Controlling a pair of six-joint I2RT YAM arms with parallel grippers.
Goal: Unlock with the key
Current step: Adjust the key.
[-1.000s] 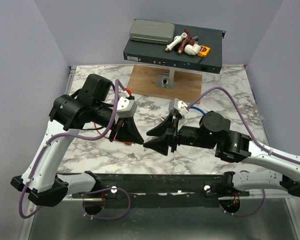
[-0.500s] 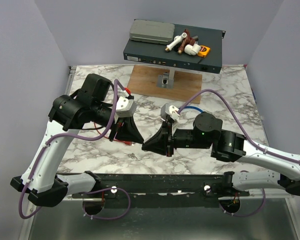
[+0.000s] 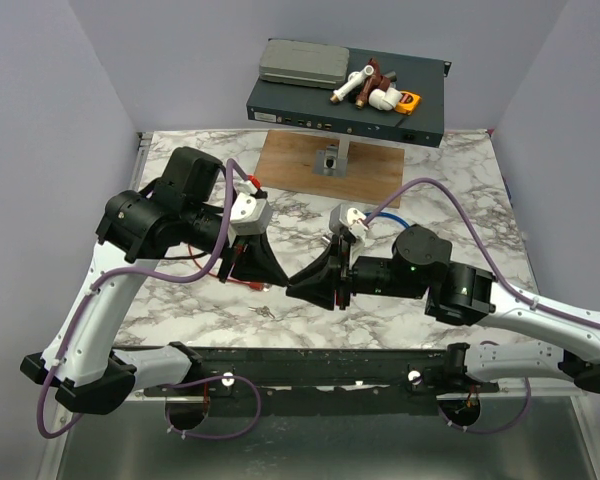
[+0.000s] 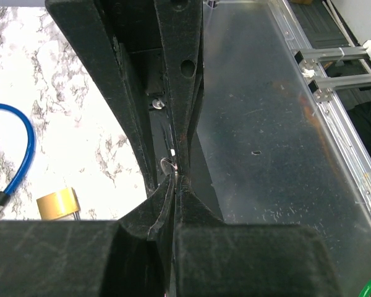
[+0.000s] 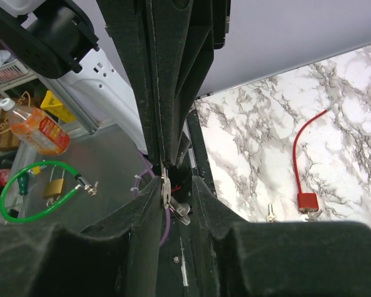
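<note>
A small silver key (image 5: 166, 185) with a ring and a second key (image 5: 182, 211) hanging from it is pinched in my left gripper (image 4: 174, 176), which is shut on it above the table's near middle. My right gripper (image 5: 175, 182) faces it tip to tip, jaws apart on either side of the key. The key lies against one right finger (image 5: 149, 197). From above, the left gripper (image 3: 270, 275) and right gripper (image 3: 302, 284) meet. A red padlock (image 5: 307, 201) with a red cable lies on the marble. A brass padlock (image 4: 59, 203) beside a blue cable (image 4: 25, 148) lies nearby.
A loose key (image 5: 270, 213) lies next to the red padlock. A wooden board (image 3: 370, 172) with a metal fixture (image 3: 330, 158) sits at the back, behind it a dark equipment box (image 3: 430, 105) with fittings on top. A green cable lock (image 5: 25, 192) lies below the table edge.
My right gripper shifted left toward the left gripper, then eased back slightly; its jaws narrowed, then widened a little. The left arm has stayed still, shut on the key.
</note>
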